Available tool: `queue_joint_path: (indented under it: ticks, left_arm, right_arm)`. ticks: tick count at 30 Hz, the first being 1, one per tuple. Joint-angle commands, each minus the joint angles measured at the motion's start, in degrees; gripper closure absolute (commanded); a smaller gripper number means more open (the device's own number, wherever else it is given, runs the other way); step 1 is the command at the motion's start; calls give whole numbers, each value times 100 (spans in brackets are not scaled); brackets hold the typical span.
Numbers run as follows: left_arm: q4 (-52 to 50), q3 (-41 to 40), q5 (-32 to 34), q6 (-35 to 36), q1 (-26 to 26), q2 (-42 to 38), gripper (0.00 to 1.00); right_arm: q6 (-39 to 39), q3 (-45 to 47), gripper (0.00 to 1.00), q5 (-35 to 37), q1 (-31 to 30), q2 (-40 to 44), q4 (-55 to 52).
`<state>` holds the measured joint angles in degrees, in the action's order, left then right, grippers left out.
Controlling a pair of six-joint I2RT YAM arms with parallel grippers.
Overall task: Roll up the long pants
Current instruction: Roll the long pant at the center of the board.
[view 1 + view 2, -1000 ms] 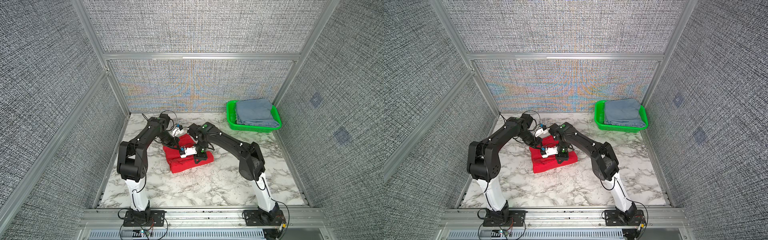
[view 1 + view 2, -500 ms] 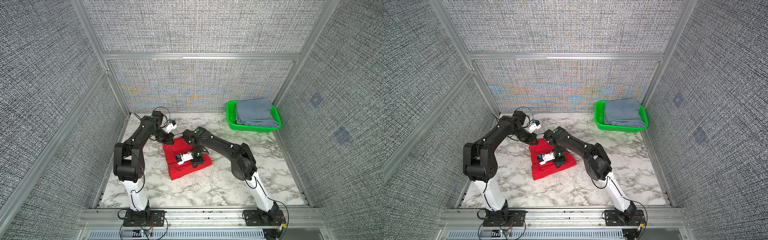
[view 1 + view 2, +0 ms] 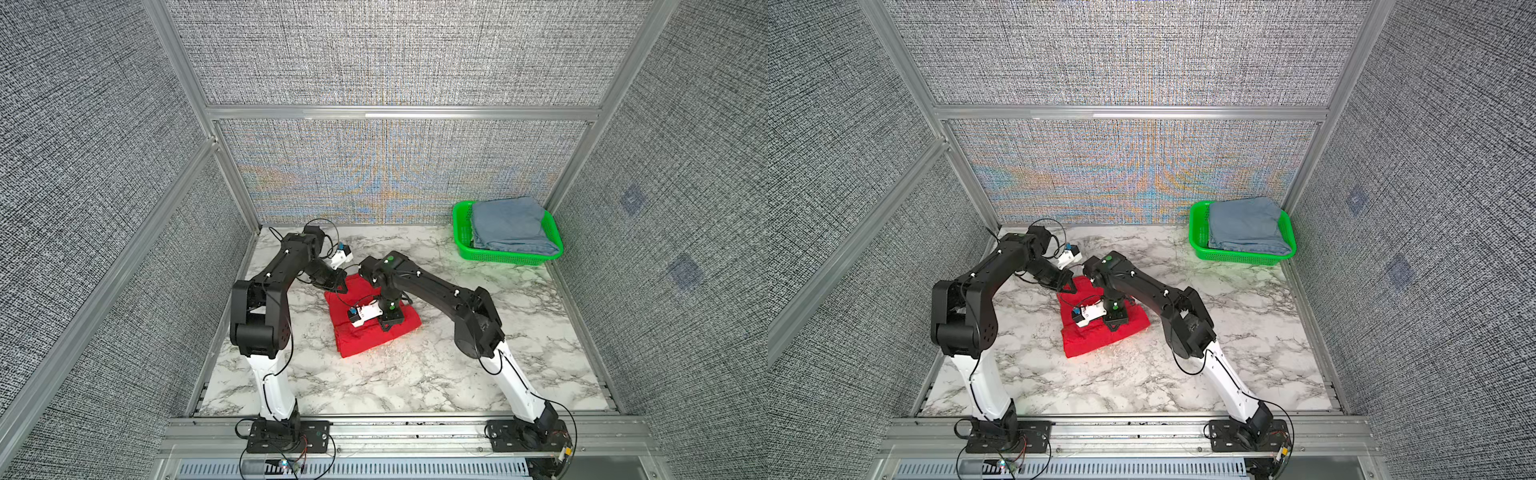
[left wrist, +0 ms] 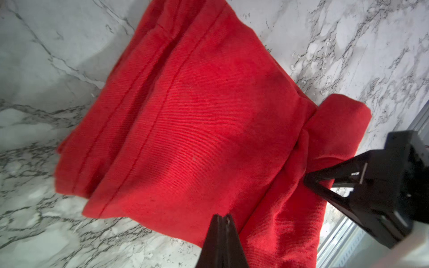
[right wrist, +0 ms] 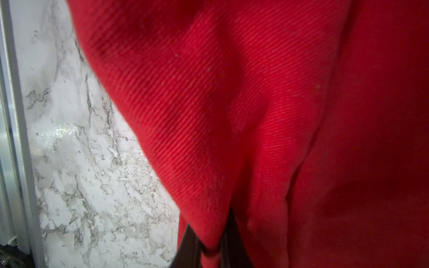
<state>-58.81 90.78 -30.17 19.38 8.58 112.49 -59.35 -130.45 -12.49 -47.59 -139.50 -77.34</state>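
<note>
right gripper: the black parallel-jaw right gripper is clamped on a raised fold of red cloth. The right wrist view shows the cloth drawn up into a ridge between its fingers.
left gripper: the black left gripper has its jaws together, with nothing seen between them. Its tips sit at the edge of the cloth, and I cannot tell whether they touch it.
long pants: the bright red, soft twill long pants lie as a folded, partly gathered bundle in the middle of the white, grey-veined marble table.
key relation: the bundle lies directly under the right gripper, which holds it about mid-way along. The left gripper stands at the bundle's far left corner, so the cloth runs from it toward the robot and to the right.
long axis: the bundle's longer side runs left to right, with its right end slanted slightly away from the robot. In the left wrist view the stitched seams run parallel to a thicker doubled strip beside the pinched fold.
nearer arm: the right one, since it already has the cloth; the left would need to open before it could take a hold.
edges: the left border of the bundle lies flat on the marble, free of both arms.
open room: bare marble lies in front of the bundle and to its right. The green plastic mesh basket, holding a folded blue-grey denim garment, stands well apart in the far right corner.
</note>
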Motion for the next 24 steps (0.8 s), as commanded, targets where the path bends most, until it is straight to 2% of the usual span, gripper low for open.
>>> queue_joint_path:
  ticks: [1, 10, 19, 24]
  left_arm:
    - [27, 24, -53, 85, -14, 27, 98]
    - [291, 291, 423, -267, -4, 402, 98]
    - [246, 511, 582, -95, 10, 880, 98]
    - [266, 493, 505, 28, 17, 806, 98]
  right_arm:
    - [-141, -112, 100, -141, 13, 39, 202]
    - [-241, 114, 100, -460, 31, 396, 202]
    - [-278, -232, 100, -390, 40, 431, 202]
    - [-392, -436, 100, -319, 31, 213, 201]
